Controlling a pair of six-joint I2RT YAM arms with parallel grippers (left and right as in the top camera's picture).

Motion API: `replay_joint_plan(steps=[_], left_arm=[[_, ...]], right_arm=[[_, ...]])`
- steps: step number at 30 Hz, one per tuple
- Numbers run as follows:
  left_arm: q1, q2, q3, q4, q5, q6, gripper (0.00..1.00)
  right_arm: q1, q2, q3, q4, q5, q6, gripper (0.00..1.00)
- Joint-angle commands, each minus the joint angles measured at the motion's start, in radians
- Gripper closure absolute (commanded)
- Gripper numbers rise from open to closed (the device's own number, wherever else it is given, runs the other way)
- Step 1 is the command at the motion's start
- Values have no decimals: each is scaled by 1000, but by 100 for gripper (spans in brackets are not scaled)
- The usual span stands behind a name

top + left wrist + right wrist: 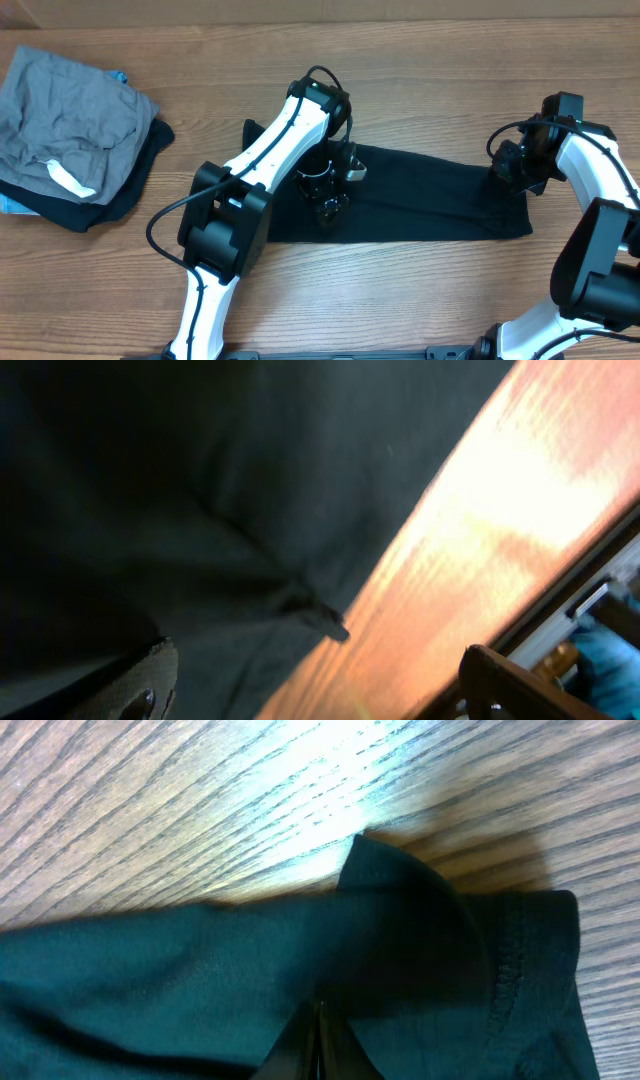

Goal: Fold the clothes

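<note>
The plain black soft T-shirt [420, 195] lies as a long band on the brown wooden table [400, 300]. The right gripper [317, 1035] looks clenched on its hemmed end, probably to fold it over. The left gripper [331, 207] is above mid-cloth, wide open and holding nothing.

T-shirt [420, 195]: matt black soft cloth | table [400, 80]: grained wood, slight sheen
</note>
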Motion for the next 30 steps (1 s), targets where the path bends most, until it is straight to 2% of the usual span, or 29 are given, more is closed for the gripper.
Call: replay_joint_plan(steps=[1,4,7,8,9,13,16,19,23,24,25,30], left_arm=[[11,7,22,51,-37,-122,33],[22,7,22,63,-91,-212,72],[43,7,22,101,-97,-302,93],[51,7,22,124,-95,-340,96],[62,7,22,151,-80,-373,96],[89,7,22,223,5,-380,96],[111,7,22,309,8,-483,93],[119,7,21,357,8,-537,87],[119,7,8,426,5,-547,83],[119,8,0,452,6,-547,75],[119,8,-5,469,5,-547,72],[119,8,-79,598,5,-548,71]], right_arm=[[0,-23,-7,1,-9,-32,96],[0,-23,-3,3,-88,-134,96],[5,-23,10,-4,-171,-232,96],[11,-23,14,-6,-188,-254,96],[22,-23,20,-8,-204,-262,96],[83,-23,24,-20,-204,-311,95],[138,-23,24,-28,-124,-294,82],[148,-23,24,-60,98,-62,79],[136,-23,24,-77,132,35,79],[125,-23,24,-82,138,71,77],[115,-23,25,-90,142,96,77],[22,-23,50,-134,181,158,72]])
